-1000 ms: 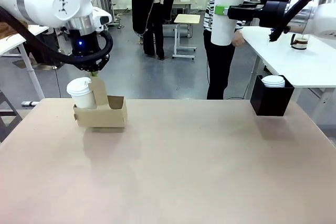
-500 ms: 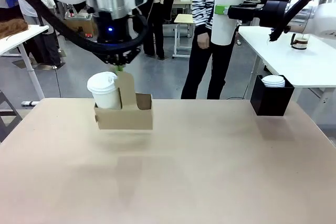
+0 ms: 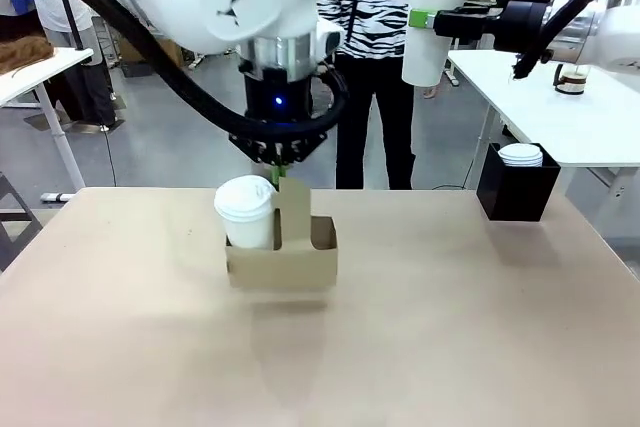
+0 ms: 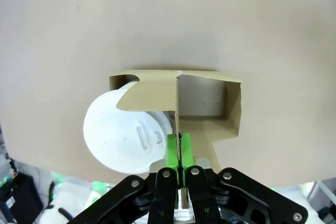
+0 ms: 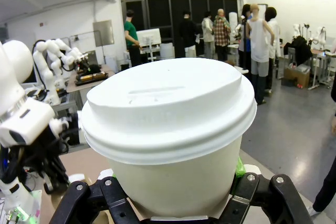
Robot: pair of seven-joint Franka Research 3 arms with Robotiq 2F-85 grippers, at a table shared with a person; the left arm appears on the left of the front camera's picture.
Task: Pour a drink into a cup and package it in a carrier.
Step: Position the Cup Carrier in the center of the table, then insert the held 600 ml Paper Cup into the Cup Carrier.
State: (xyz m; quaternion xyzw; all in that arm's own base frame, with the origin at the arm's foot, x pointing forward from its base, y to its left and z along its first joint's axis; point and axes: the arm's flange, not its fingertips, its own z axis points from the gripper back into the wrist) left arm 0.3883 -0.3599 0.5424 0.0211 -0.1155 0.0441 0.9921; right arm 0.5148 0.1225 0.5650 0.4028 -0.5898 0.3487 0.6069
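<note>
My left gripper (image 3: 279, 171) is shut on the upright centre handle of the brown cardboard carrier (image 3: 285, 262), which hangs just above the middle of the table. One lidded white cup (image 3: 247, 213) sits in the carrier's left hole. From the left wrist, the green pads (image 4: 172, 150) pinch the handle, the cup's lid (image 4: 123, 137) lies to the left and the carrier's (image 4: 210, 103) other hole is bare. High at the upper right, my right gripper (image 3: 425, 19) is shut on a second lidded white cup (image 3: 433, 17); that cup (image 5: 168, 145) looms close before the right wrist camera. The drink is out of view.
A black square box (image 3: 516, 190) with a stack of white lids (image 3: 520, 155) stands at the table's back right edge. A person in a striped top (image 3: 375, 7) stands beyond the far edge. A white side table (image 3: 590, 117) is at the right.
My left arm has carried the carrier with its cup from the table's far left toward the middle. The right gripper and its cup have stayed still. The person walked left.
</note>
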